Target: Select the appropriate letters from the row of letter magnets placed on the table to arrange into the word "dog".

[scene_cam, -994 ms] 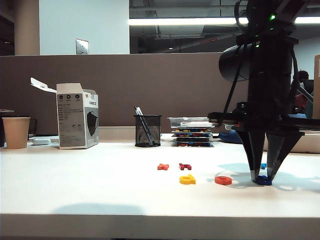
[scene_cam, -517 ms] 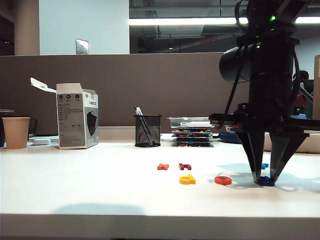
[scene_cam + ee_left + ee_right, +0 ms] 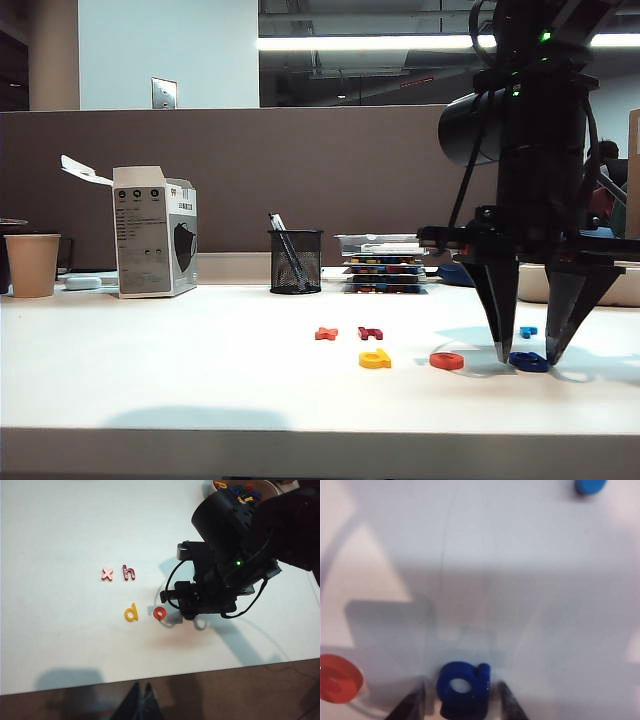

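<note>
the right gripper stands spread, fingers clear either side of the dark blue "g" lying on the desk beside the "o"; left gripper looks closed.

**Bright ceiling strip, dark arm, soft close-ups**

A ceiling light strip glows at the back of the exterior view, leaving the right arm nearly black against it. Soft grey shadows lie on the white tabletop. The right wrist view is blurred and washed pale; the dark blue "g" looks soft-edged. The left wrist view is evenly lit and fairly sharp.
</note>
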